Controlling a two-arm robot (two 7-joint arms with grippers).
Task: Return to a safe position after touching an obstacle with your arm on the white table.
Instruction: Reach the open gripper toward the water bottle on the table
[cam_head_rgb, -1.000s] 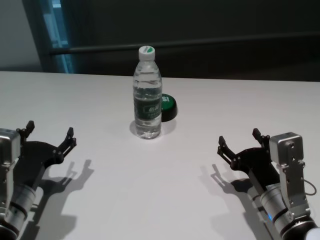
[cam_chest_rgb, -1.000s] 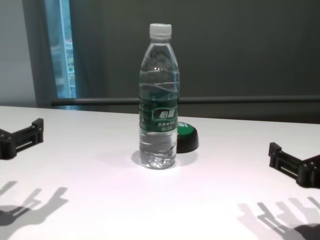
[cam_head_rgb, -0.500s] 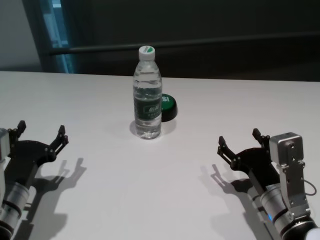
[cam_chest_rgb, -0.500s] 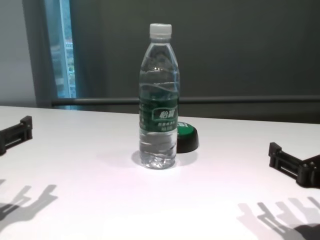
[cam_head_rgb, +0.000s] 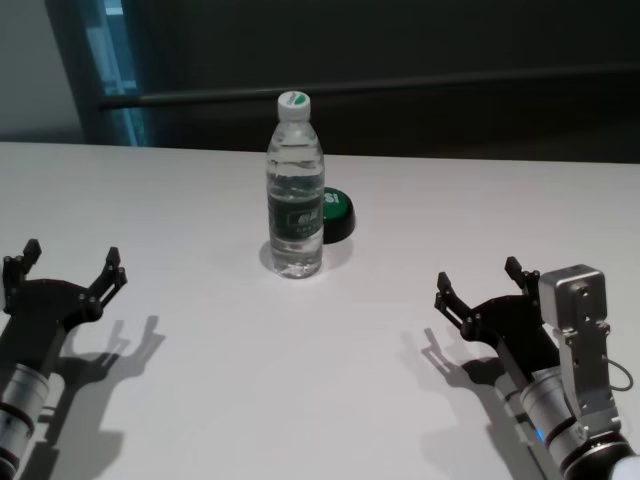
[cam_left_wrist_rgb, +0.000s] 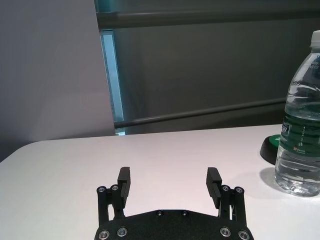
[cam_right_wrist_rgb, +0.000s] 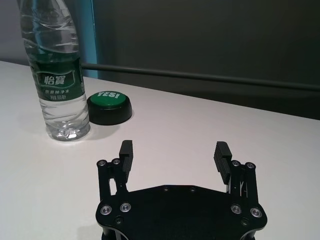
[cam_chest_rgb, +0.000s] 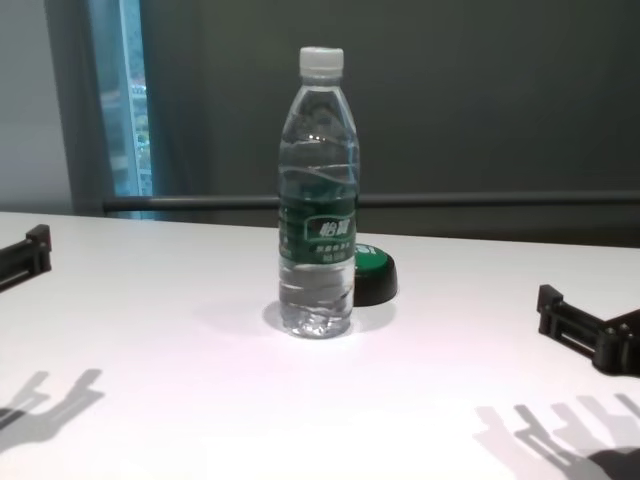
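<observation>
standing upright near the middle of the white table (cam_head_rgb: 300, 400), the obstacle (cam_head_rgb: 295, 190), a clear water bottle with a white cap and green label, is showing in the head view with a black-based green button (cam_head_rgb: 336, 213) just behind it on the robot's right. the left gripper (cam_head_rgb: 66, 266) is hovering low over the table far out on the left, jaws spread wide and holding nothing, well apart from the bottle. the right gripper (cam_head_rgb: 478, 279) is hanging on the other side, jaws likewise wide apart and empty, also well clear of the bottle.

looking from the left wrist, the left gripper (cam_left_wrist_rgb: 169, 180) is showing two spread fingers with bare table between them, and the bottle (cam_left_wrist_rgb: 301, 125) is standing off to one side of the jaws, not between them.

from the right wrist, the right gripper (cam_right_wrist_rgb: 175, 152) is gaping over bare tabletop; the bottle (cam_right_wrist_rgb: 57, 75) and the button (cam_right_wrist_rgb: 109, 107), marked "yes!", are sitting ahead and off to the side.

in the chest view, the bottle (cam_chest_rgb: 318, 200) is rising at the centre, the button (cam_chest_rgb: 372, 274) touching or nearly touching its base, with only finger parts of the left gripper (cam_chest_rgb: 25, 256) and right gripper (cam_chest_rgb: 585, 330) peeking in at the edges.
</observation>
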